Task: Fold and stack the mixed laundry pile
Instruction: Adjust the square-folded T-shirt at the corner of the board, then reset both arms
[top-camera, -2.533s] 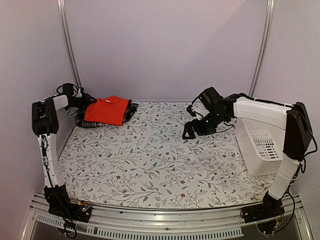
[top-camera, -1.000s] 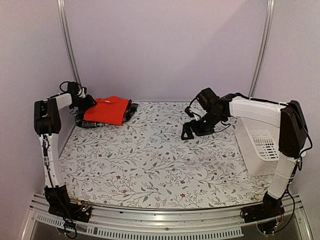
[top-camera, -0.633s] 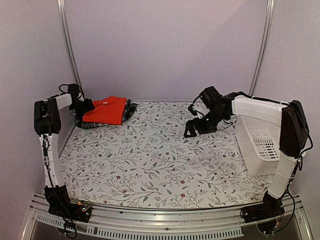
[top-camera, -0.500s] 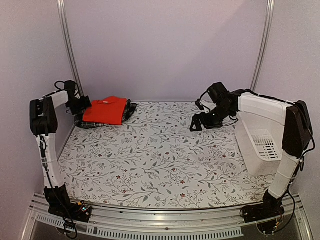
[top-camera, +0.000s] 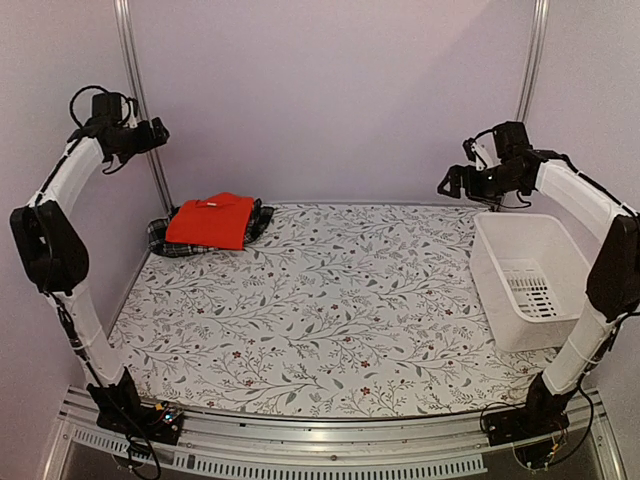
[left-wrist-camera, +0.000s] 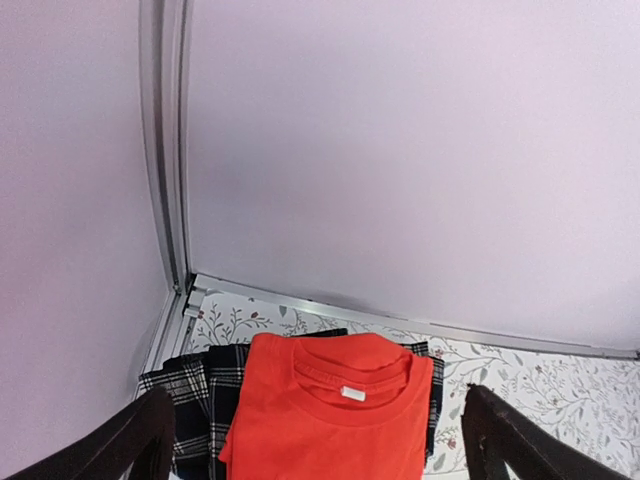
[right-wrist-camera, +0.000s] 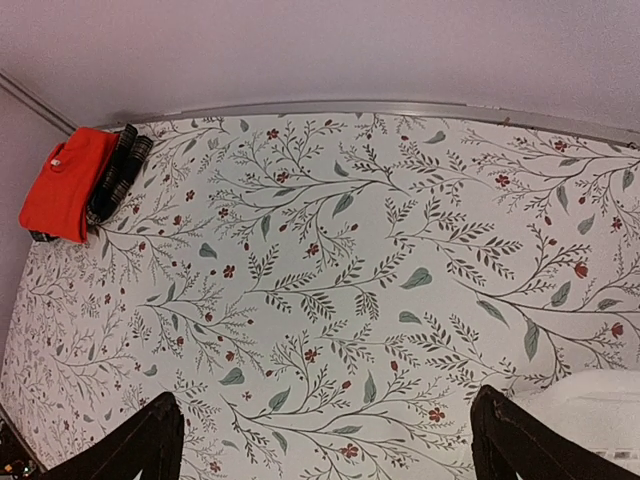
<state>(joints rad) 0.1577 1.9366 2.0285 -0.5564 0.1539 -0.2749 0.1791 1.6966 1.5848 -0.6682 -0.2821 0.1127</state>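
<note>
The mixed laundry pile lies at the table's back left corner. The red shirt (top-camera: 210, 221) is folded flat on top of the folded black-and-white plaid garment (top-camera: 160, 238). In the left wrist view the red shirt (left-wrist-camera: 330, 415) shows collar and label up, with the plaid garment (left-wrist-camera: 195, 400) sticking out on the left. My left gripper (top-camera: 155, 130) hangs open high above the stack, nothing between its fingers (left-wrist-camera: 140, 440). My right gripper (top-camera: 447, 184) is open and empty too, raised at the back right. From there the red shirt (right-wrist-camera: 62, 182) is far off.
A white plastic basket (top-camera: 528, 272) stands at the table's right edge, below the right arm; its corner (right-wrist-camera: 590, 400) shows in the right wrist view. The floral table cover (top-camera: 330, 300) spans the table. Walls and metal rails (top-camera: 135, 100) close in the back corners.
The left gripper opened beside the stack and rose high above it. The right arm lifted off the middle of the table and swung up to the back right. The stack stayed put.
</note>
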